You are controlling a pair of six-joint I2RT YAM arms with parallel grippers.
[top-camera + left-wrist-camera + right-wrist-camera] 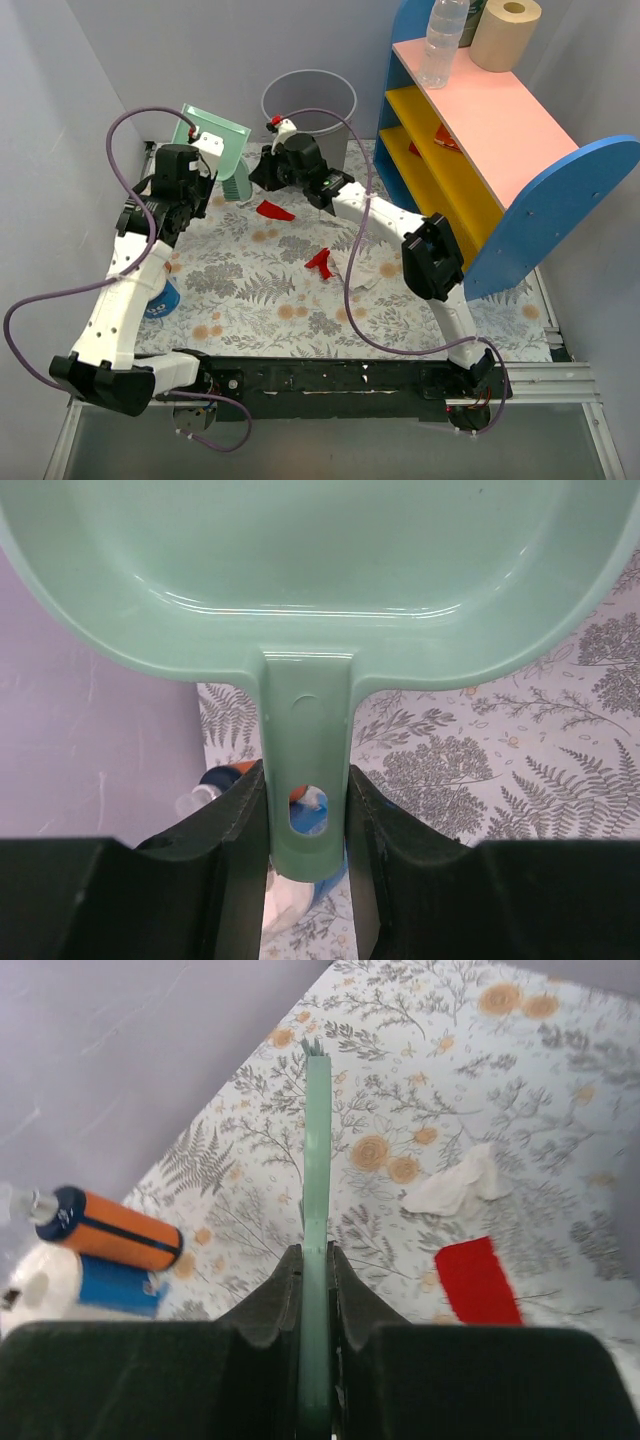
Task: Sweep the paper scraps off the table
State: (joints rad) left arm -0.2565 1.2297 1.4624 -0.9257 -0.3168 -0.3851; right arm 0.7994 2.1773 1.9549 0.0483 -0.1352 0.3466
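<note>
Left tool (305,780) clamps the mint-green plastic dustpan (300,560) by its handle to catch red paper scraps (274,210). Right tool (315,1255) pinches the slim green brush (317,1140) for sweeping.

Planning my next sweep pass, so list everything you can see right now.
paper scraps: at least two red, one white, on the table; one red on the shelf's yellow level
dustpan: one, mint-green, far left, held by its handle
brush: one, green, held edge-on
bin: one, grey, far edge
shelf: one, blue, yellow, pink, right side
bottle: one, clear, shelf top
roll: one, tan, shelf top
tube: one, orange, dark blue cap, left wall
left gripper: black, shut on dustpan
right gripper: black, shut on brush
</note>
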